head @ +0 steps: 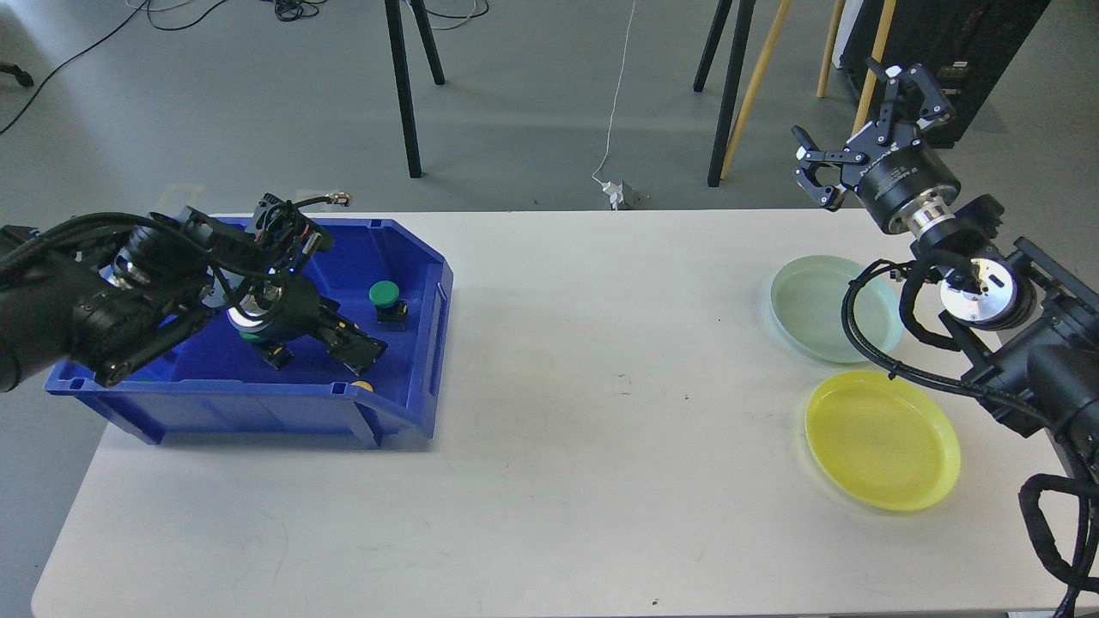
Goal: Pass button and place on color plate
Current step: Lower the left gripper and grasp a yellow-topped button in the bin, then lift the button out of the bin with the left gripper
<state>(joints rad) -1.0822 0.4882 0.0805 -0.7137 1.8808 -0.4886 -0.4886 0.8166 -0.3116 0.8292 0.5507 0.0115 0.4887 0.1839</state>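
Note:
A blue bin [258,410] at the table's left holds push buttons. A green button [384,294] stands near its right wall. Another green one [255,337] shows partly under my left wrist, and a sliver of a yellow one [363,385] shows by the front wall. My left gripper [358,348] is low inside the bin, its dark fingers over the spot where a yellow button stood; that button is hidden. My right gripper [861,129] is open and empty, raised above the table's far right. A pale green plate [811,305] and a yellow plate [883,440] lie at the right.
The white table [601,386] stretches between the bin and the plates. Black stand legs [403,86] and a white cable [614,112] are on the floor behind the table. My right arm's links and cables overhang the pale green plate's right edge.

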